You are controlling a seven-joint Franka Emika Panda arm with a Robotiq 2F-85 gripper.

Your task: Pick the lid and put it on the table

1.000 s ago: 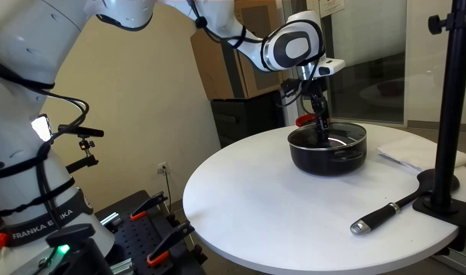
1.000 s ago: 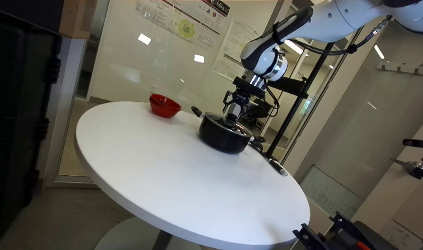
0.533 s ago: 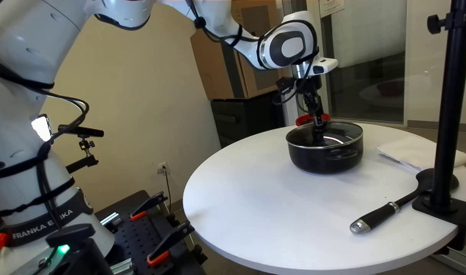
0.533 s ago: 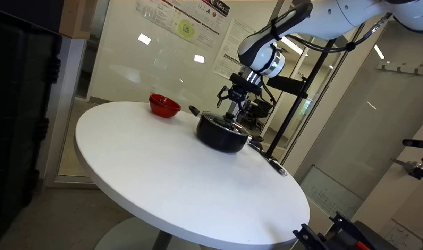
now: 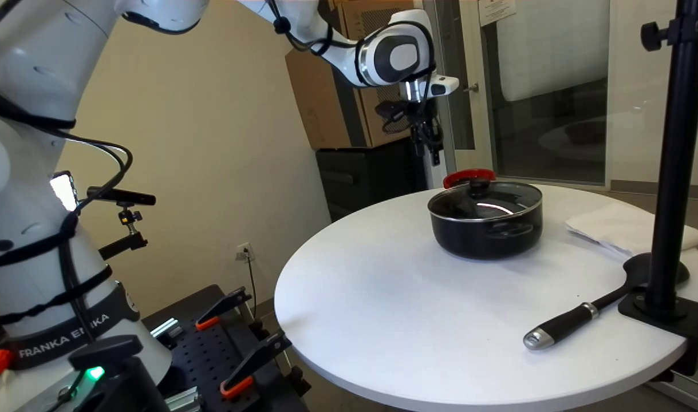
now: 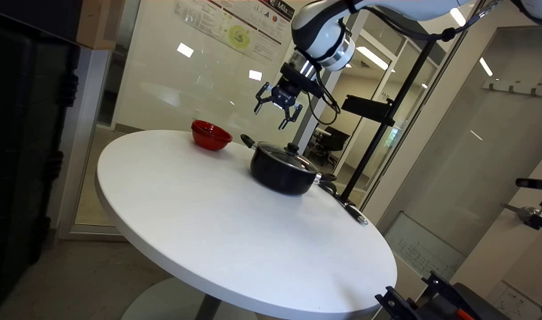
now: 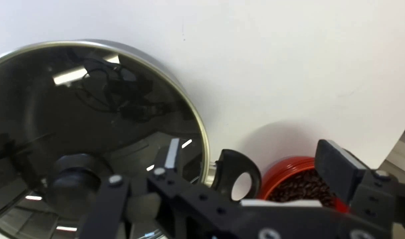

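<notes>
The lid (image 5: pixel 512 198), clear glass with a metal rim and a dark knob (image 5: pixel 478 186), lies flat on the black pot (image 5: pixel 486 240). Under both stands the round white table (image 5: pixel 406 309). My gripper (image 6: pixel 269 119) hangs in the air above the pot, over toward the red bowl, with its jaws spread wide and nothing between them. From the wrist, the lid (image 7: pixel 116 113) fills the left side, its knob (image 7: pixel 72 189) out of focus. There the gripper (image 7: pixel 252 154) has one finger (image 7: pixel 165 156) over the lid's edge and the other above the bowl.
A red bowl (image 6: pixel 213 138) of dark beans sits beside the pot's handle (image 7: pixel 237 176). A black ladle (image 5: pixel 572 323) and a folded white cloth (image 5: pixel 629 229) lie on the table near the clamped black pole (image 5: pixel 669 171).
The jaws, formerly down at the lid's knob, have opened and come away. My arm has risen and moved toward the red bowl's side. The pot with its lid has shifted slightly.
</notes>
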